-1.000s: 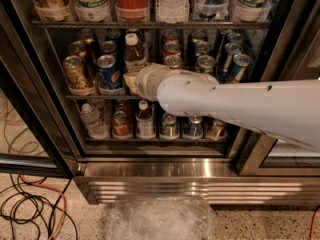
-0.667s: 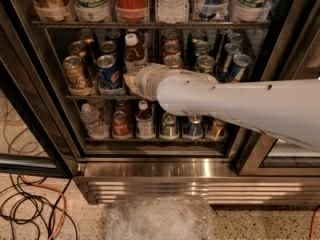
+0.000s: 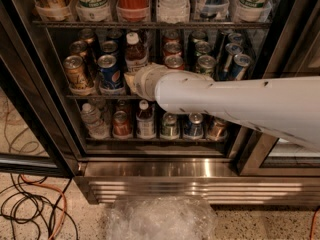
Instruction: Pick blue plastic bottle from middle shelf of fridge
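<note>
The blue plastic bottle (image 3: 135,52) stands upright on the middle shelf (image 3: 80,97) of the fridge (image 3: 165,183). It holds dark brown liquid and has a white cap and a pale label. Cans stand on both sides of it. My white arm (image 3: 235,104) reaches in from the right, and its wrist covers the bottle's base. My gripper (image 3: 130,80) is at the arm's tip, right at the foot of the bottle, and is mostly hidden behind the wrist.
Large bottles fill the top shelf, among them a red cola bottle (image 3: 133,1). The lower shelf holds a ribbed water bottle (image 3: 91,120), a small white-capped bottle (image 3: 145,120) and cans. Cables (image 3: 30,209) and crumpled plastic wrap (image 3: 160,218) lie on the floor.
</note>
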